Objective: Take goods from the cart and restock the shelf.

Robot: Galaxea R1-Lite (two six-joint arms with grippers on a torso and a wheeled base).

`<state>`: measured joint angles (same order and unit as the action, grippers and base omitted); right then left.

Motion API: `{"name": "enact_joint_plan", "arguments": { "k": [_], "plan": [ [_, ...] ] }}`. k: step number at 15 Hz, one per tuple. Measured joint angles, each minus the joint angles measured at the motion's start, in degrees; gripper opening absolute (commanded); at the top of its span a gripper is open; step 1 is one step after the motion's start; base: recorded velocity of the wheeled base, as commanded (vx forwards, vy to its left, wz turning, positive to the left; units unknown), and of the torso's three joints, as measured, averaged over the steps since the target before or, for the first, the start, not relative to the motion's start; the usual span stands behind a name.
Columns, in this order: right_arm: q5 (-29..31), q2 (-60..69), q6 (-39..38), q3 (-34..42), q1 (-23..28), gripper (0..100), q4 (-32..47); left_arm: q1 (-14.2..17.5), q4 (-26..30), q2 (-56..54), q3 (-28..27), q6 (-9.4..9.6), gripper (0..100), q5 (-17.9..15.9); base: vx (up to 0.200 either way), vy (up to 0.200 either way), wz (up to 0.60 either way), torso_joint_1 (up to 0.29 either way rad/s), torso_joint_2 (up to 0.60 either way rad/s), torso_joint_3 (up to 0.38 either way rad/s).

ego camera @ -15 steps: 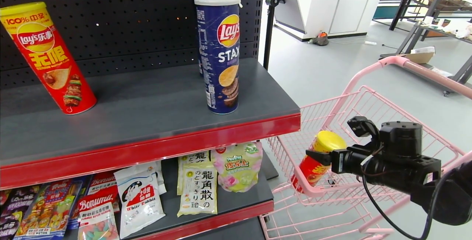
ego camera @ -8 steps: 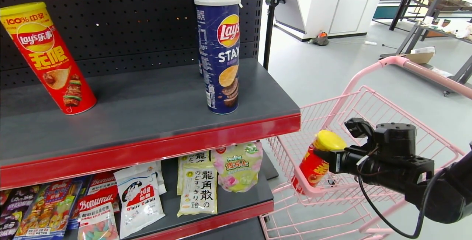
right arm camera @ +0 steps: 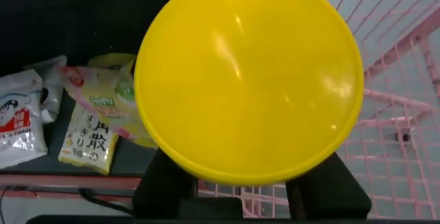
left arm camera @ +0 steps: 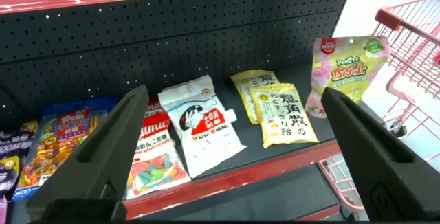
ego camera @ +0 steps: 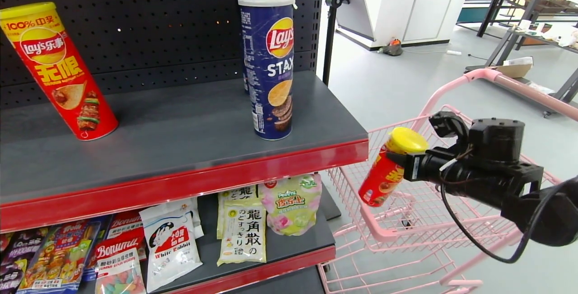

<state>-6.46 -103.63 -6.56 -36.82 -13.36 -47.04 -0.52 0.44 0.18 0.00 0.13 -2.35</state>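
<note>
Red, yellow-lidded can (ego camera: 383, 177), tilted with lid up and right, held aloft over pink cart's (ego camera: 485, 74) left rim, just right of grey, red-edged shelf (ego camera: 180, 140).

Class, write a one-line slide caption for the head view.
Right gripper holds a yellow-lidded red chip can over the pink cart, beside the shelf.
</note>
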Motion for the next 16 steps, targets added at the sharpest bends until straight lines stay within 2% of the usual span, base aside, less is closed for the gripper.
{"name": "enact_joint_plan", "arguments": {
  "k": [3, 6, 8, 10, 13, 16],
  "plan": [
    [1.93, 9.95, 1.88, -11.41, 0.5, 0, 24.17, 0.0, 0.0, 0.0, 0.0, 0.02, 100, 0.0, 0.0, 0.0, 0.0, 0.0, 0.0, 0.0],
    [4.01, 22.88, 3.56, -15.6, 0.9, 0, 39.52, 0.0, 0.0, 0.0, 0.0, 0.02, 100, -0.02, 0.0, 0.0, 0.0, 0.0, 0.0, 0.0],
    [6.75, 32.66, 6.4, -14.84, 1.16, 0, 48.41, 0.0, 0.0, 0.0, 0.0, 0.05, 100, -0.02, 0.0, 0.0, 0.0, 0.0, 0.0, 0.0],
    [7.0, 44.18, 7.78, -12.15, 1.44, 0, 54.85, 0.0, -0.01, 0.0, 0.0, 0.05, 100, -0.02, 0.0, 0.0, 0.0, 0.0, 0.0, 0.0],
    [9.41, 60.33, 9.7, -4.17, 3.8, 0, 61.51, 0.0, 0.0, 0.0, 0.0, 0.02, 100, -0.02, 0.0, 0.0, 0.0, 0.0, 0.0, 0.0],
    [11.19, 69.71, 11.48, 0.88, 7.11, 0, 63.82, 0.0, -0.01, 0.0, 0.0, 0.05, 100, -0.02, 0.0, 0.0, 0.0, 0.0, 0.0, 0.0]
  ]
}}
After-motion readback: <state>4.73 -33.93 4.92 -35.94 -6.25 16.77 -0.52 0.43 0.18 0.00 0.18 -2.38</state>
